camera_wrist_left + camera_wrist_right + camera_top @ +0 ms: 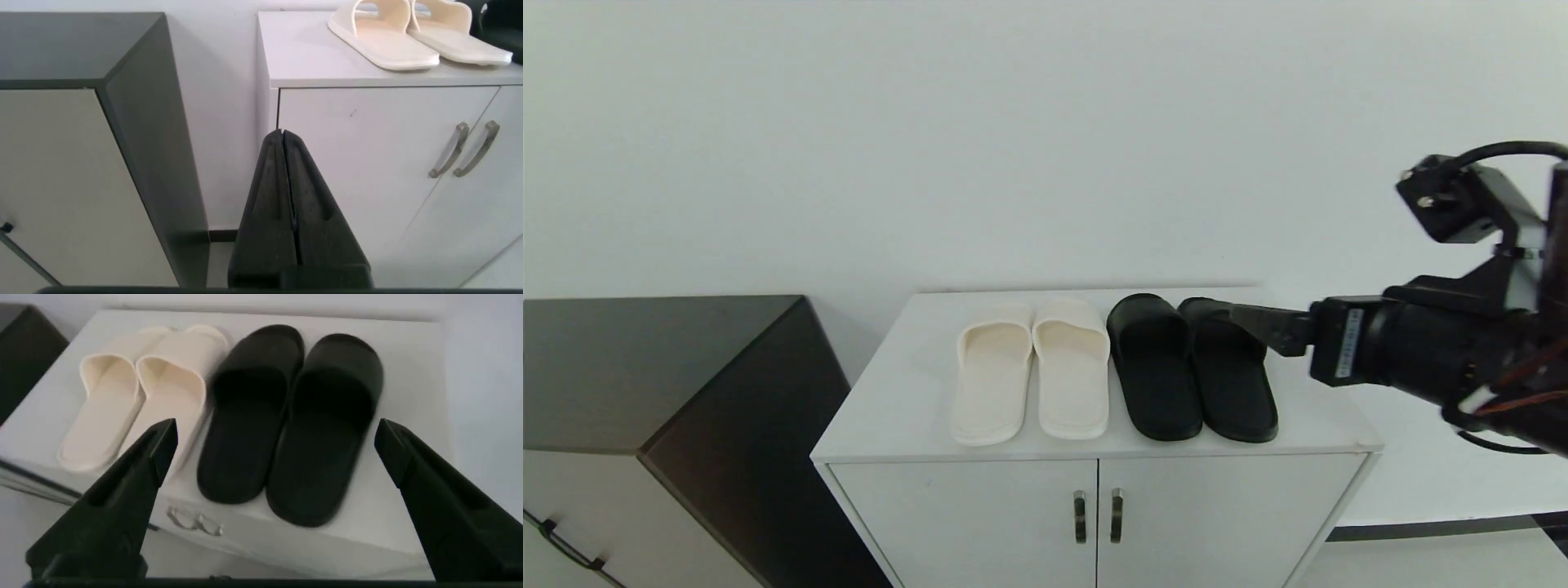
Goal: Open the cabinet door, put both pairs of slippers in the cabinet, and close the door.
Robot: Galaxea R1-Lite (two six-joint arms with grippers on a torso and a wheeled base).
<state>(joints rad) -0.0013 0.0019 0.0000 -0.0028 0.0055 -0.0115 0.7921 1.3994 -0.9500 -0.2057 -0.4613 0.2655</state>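
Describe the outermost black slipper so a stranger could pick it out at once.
Find the white two-door cabinet beside the dark cabinet. Four slippers lie side by side on its top: a cream pair, then a black pair. It is the black slipper at the robot's right end, with a neighbour on one side only.

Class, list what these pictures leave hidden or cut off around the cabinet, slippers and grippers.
Inside of the white cabinet: head view, hidden behind its shut doors.
The black slippers: left wrist view, cut off at the picture's edge.
Whether the right gripper touches the black slippers: head view, dark on dark.
Dark cabinet: head view, cut off by the edge.
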